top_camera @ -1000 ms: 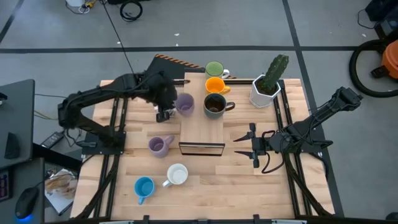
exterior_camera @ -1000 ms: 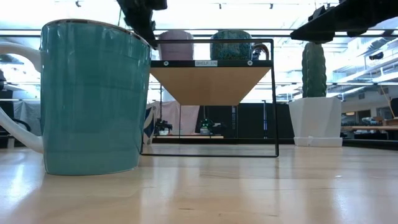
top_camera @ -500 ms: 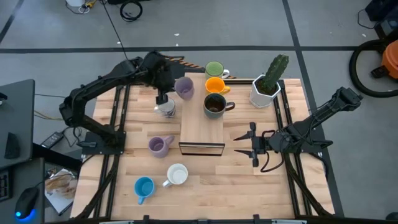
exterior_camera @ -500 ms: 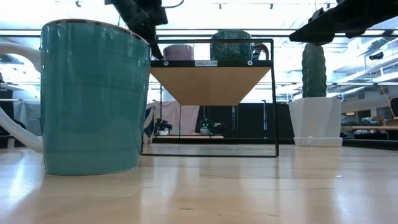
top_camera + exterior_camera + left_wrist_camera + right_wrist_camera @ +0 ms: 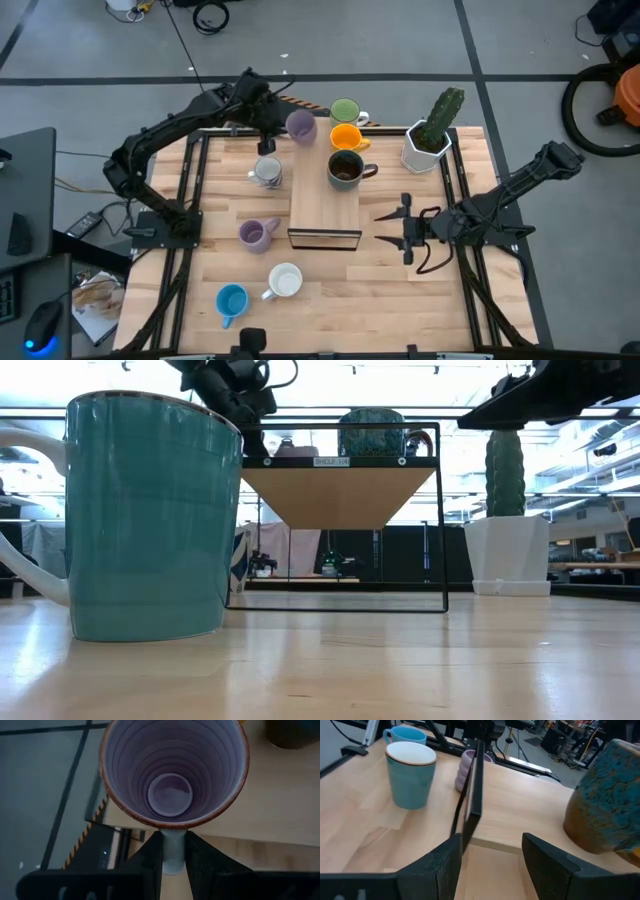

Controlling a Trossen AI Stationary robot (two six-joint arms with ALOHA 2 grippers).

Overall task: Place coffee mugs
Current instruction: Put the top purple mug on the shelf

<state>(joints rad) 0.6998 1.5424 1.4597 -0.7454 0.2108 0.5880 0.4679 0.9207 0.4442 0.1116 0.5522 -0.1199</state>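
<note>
My left gripper (image 5: 281, 126) is shut on a lilac mug (image 5: 300, 125) and carries it over the table's far edge, left of the green mug (image 5: 345, 110). The orange mug (image 5: 345, 137) stands on the wooden shelf (image 5: 325, 212). The dark brown mug (image 5: 345, 169) stands on the shelf's far end. On the table are the white-grey patterned mug (image 5: 267, 172), the second lilac mug (image 5: 257, 233), the white mug (image 5: 285, 281) and the blue mug (image 5: 232, 300). My right gripper (image 5: 404, 231) is open, level, just right of the shelf. My left gripper pinches the lilac mug's handle (image 5: 173, 851) between its two fingers (image 5: 145, 862). The fingers point down at it from above, and the wrist view looks straight into the mug's mouth (image 5: 172, 770). The mug stays upright and is lifted clear of the table.
A white faceted pot with a cactus (image 5: 428, 143) stands at the far right of the table. The shelf's black wire frame (image 5: 475, 785) is right in front of my right gripper (image 5: 492, 865). A teal mug (image 5: 150, 520) fills the left of the low view. Bare wood lies near and right.
My left gripper has carried the lilac mug from beside the shelf's far left corner toward the table's far edge, keeping hold of it. The white-grey patterned mug, which the gripper covered before, now shows on the table.
</note>
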